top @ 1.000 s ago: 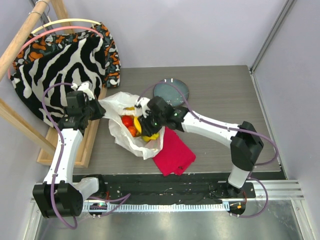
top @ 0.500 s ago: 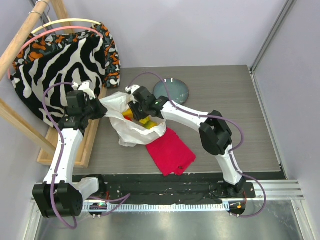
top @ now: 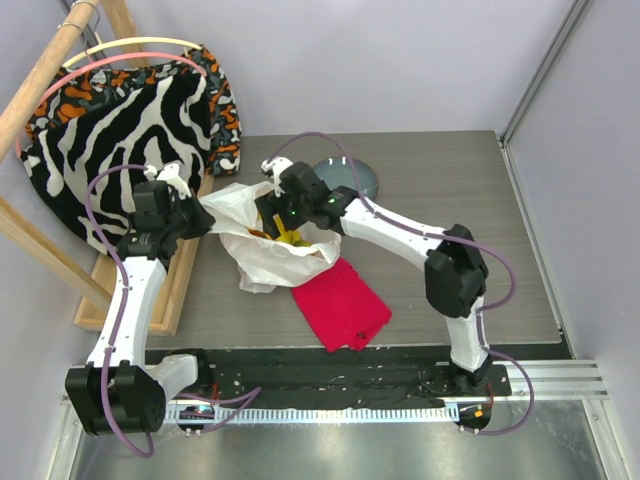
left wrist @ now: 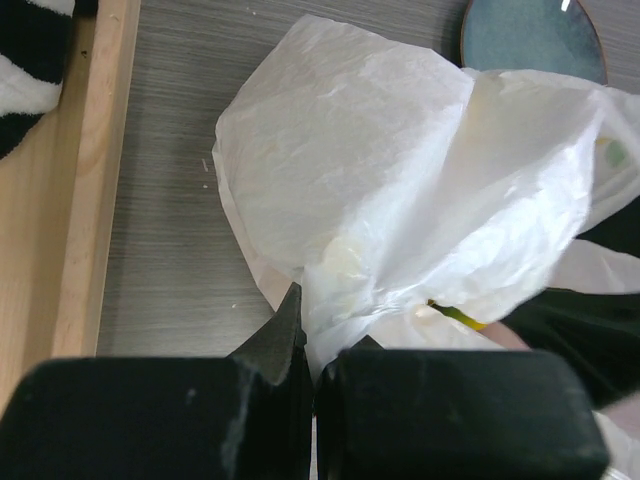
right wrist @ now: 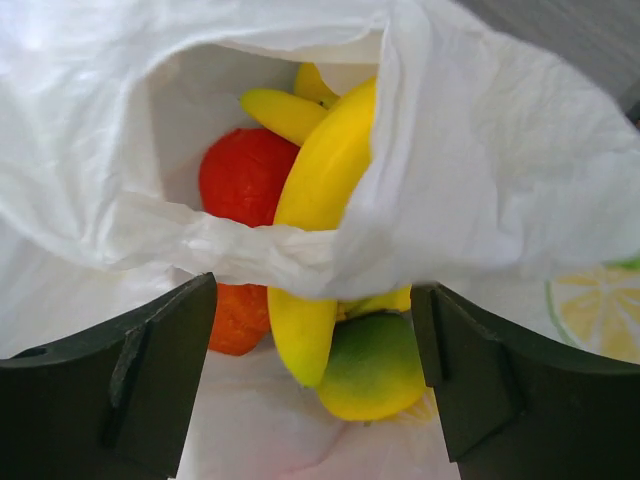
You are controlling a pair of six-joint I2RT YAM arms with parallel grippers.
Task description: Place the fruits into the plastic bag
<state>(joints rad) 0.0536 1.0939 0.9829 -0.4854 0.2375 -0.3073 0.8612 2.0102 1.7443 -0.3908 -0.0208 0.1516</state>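
The white plastic bag (top: 250,250) lies crumpled left of the table's middle, its mouth facing right. My left gripper (left wrist: 310,335) is shut on a bunched edge of the bag (left wrist: 400,180) and holds it up. My right gripper (right wrist: 312,300) is open at the bag's mouth, its fingers standing apart on either side of the fruits. Inside lie yellow bananas (right wrist: 325,180), a red fruit (right wrist: 245,175), an orange one (right wrist: 235,320) and a green-yellow one (right wrist: 370,365). A fold of bag film (right wrist: 500,180) drapes over them. From above, only some yellow fruit (top: 290,238) shows beside the right gripper (top: 280,222).
A red folded cloth (top: 340,305) lies just right of the bag, toward the near edge. A dark round plate (top: 355,178) sits behind the right arm. Zebra-striped fabric (top: 130,110) hangs on a wooden frame (top: 185,270) along the left side.
My right gripper has moved toward the back within the bag's mouth and has opened wide. The bag's mouth has shifted. The left gripper has kept its hold.
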